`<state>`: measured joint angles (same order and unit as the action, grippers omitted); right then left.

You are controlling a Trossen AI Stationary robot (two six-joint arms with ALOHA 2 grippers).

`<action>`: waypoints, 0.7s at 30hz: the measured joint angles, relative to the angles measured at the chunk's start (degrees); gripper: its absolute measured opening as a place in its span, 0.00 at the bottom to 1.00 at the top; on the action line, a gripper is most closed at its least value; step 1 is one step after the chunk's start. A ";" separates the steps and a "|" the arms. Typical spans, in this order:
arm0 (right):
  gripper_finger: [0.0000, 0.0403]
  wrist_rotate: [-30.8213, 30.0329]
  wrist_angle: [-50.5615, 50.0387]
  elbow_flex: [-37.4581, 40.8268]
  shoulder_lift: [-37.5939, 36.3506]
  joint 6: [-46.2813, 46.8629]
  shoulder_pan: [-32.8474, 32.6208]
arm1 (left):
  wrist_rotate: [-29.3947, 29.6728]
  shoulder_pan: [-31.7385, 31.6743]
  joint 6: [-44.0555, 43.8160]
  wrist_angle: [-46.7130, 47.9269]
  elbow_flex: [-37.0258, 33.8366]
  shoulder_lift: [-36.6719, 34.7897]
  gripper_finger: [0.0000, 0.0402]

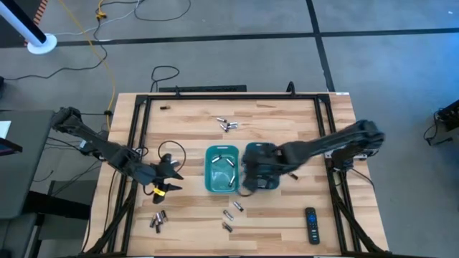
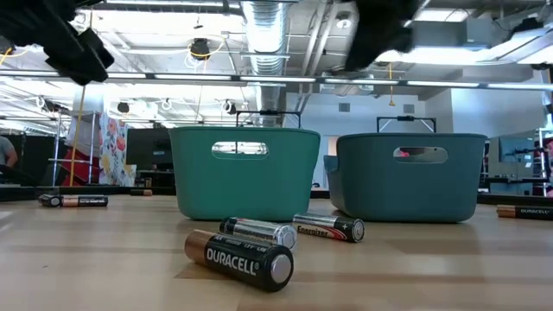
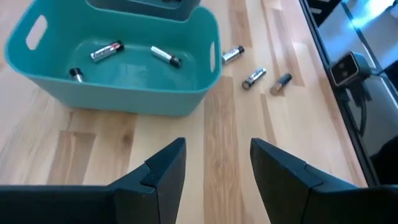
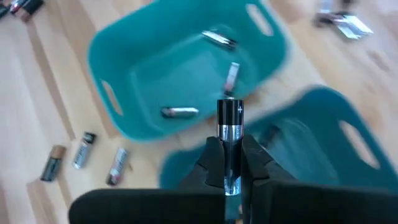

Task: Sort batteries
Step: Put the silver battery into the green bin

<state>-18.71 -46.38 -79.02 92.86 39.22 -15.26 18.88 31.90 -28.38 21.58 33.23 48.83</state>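
Two teal bins stand side by side mid-table: the left bin (image 1: pixel 221 169) (image 3: pixel 124 62) holds three batteries, and the right bin (image 1: pixel 267 172) (image 4: pixel 323 143) is partly under my right arm. My right gripper (image 1: pixel 250 177) (image 4: pixel 231 148) hangs over the bins, shut on a dark and silvery battery (image 4: pixel 229 127). My left gripper (image 1: pixel 171 180) (image 3: pixel 217 162) hovers open over bare wood left of the bins, with nothing between its fingers. Loose batteries lie on the table at the far side (image 1: pixel 226 124), at the near left (image 1: pixel 158 219) and near the bins (image 1: pixel 233 211). My right gripper pinches the battery between its two fingers by its back end (image 4: pixel 231 171). The end with the plus mark (image 4: pixel 229 111) sticks out past the fingertips. The fingers slant down from above and lie along the battery. It is lifted clear, above where the two bins meet.
A black remote control (image 1: pixel 311 224) lies near the front right corner. A black frame (image 1: pixel 143 143) runs round the wooden table top. In the low view three batteries (image 2: pixel 251 250) lie in front of the bins, with more at the left (image 2: pixel 73 200) and right (image 2: pixel 523 211).
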 joint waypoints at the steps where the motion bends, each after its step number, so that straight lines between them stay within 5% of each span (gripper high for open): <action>1: 0.03 1.29 0.48 -2.29 2.68 -0.89 0.76 | -0.65 0.00 0.04 0.86 0.00 -0.52 0.44; 12: 0.03 11.22 1.95 -22.63 26.57 -3.71 6.22 | -0.77 5.67 -1.63 8.81 -0.02 -7.17 0.44; 21: 0.14 12.91 -1.01 -27.22 34.01 0.70 7.67 | -0.64 6.46 -8.50 8.90 -0.02 -7.70 0.44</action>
<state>-5.80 -47.39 -106.24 126.88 39.92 -7.60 18.24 38.36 -36.88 30.48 33.21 41.12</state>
